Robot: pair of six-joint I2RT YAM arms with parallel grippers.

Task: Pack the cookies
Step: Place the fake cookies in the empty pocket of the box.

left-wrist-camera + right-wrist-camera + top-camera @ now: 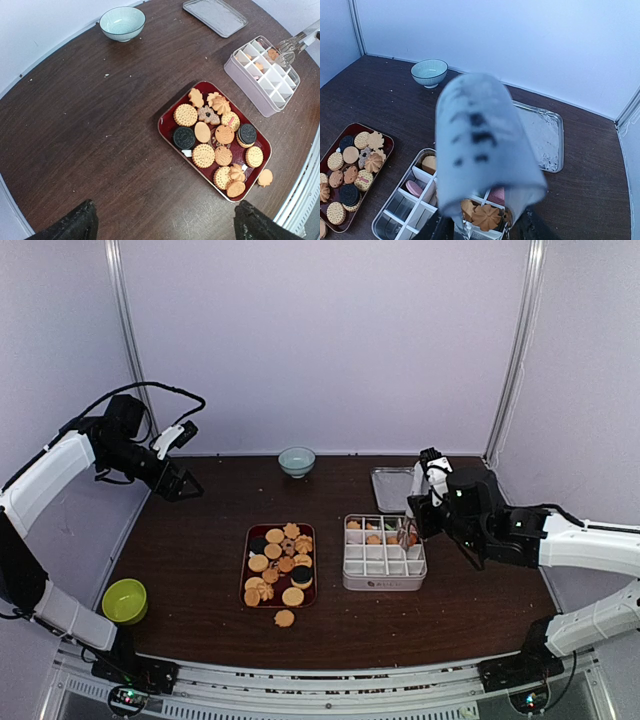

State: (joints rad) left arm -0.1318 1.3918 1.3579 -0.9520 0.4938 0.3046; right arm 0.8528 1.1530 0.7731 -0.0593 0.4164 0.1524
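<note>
Right gripper holds tongs, blurred and pale up close, over the far-right corner cell of the white plastic divider box. A ridged, flower-shaped golden cookie lies beneath, so a straight lift should clear the thin partitions. Most cookies, crumbly golden rounds and dark sandwiches, wait on the glossy red tray mid-desk; left gripper is wide open, empty.

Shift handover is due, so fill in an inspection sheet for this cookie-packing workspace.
Surface: dark wooden table, pale specks scattered.
Job's things: cookies on red tray; one loose cookie on the table beside it; divided box partly filled.
Clutter: pale bowl, green bowl, grey lid.
Grippers: left gripper open, high above the table; right gripper over the box, holding tongs.
Cables: black cable looped above left arm.
Surroundings: plain pale walls.
</note>
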